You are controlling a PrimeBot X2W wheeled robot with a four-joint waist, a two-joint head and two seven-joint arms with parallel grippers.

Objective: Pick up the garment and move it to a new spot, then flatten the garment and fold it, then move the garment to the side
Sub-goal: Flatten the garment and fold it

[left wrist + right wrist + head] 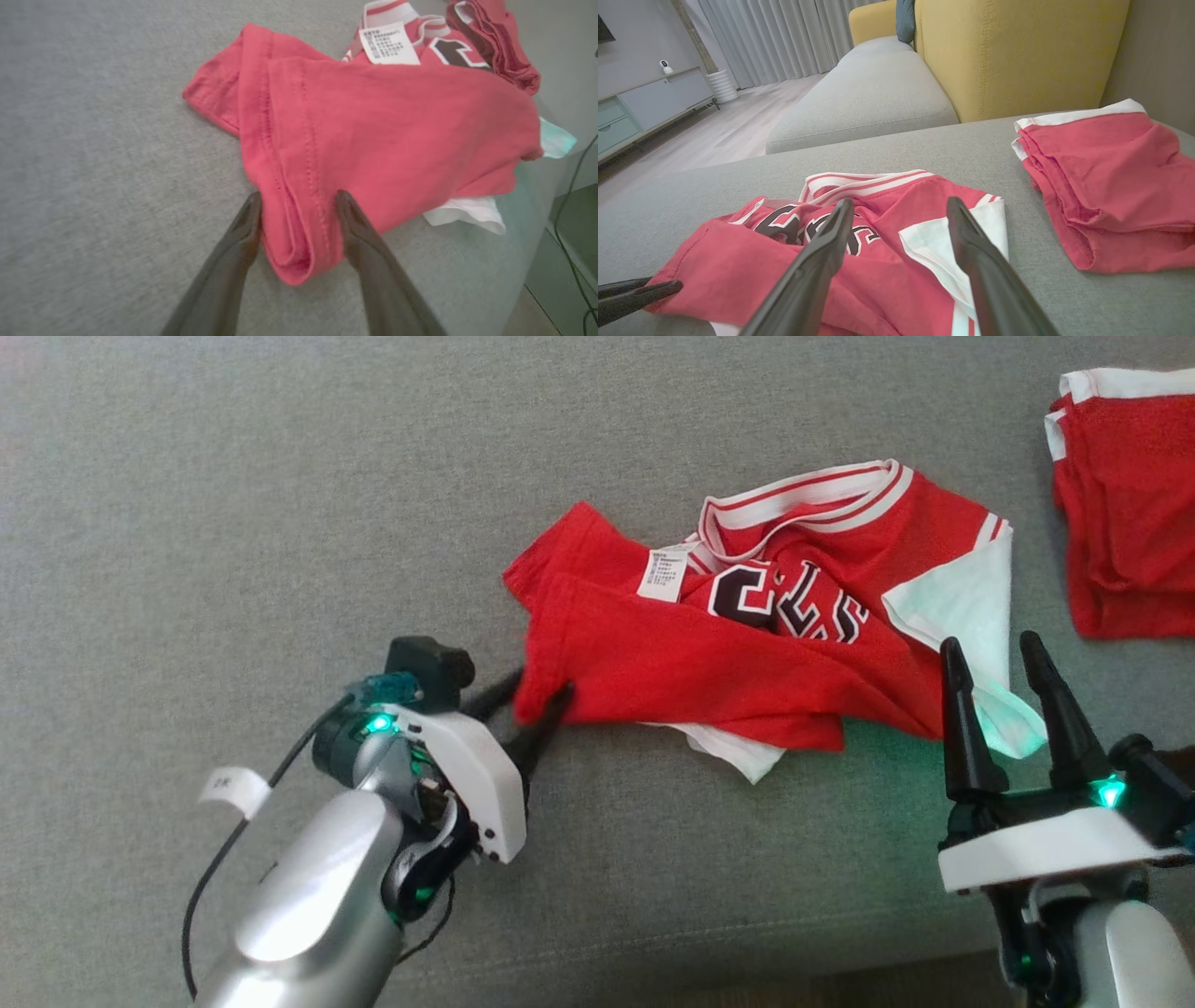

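A crumpled red jersey (747,635) with white trim, a dark number and a white label lies on the grey cushion (233,504). My left gripper (541,695) is at its lower-left corner, open. In the left wrist view its fingers (348,219) stand on either side of a folded red hem (299,242), touching the cloth. My right gripper (988,644) is open just above the jersey's right side, by the white sleeve (971,597). The right wrist view has that gripper (900,201) over the jersey (901,261), and the left gripper's fingers (640,294) at the lower left.
A second red garment (1130,504), folded, lies at the far right of the cushion (1111,186). The cushion's front edge (747,952) runs just below both grippers. A yellow chair back (1017,46) and another grey seat (878,93) stand beyond.
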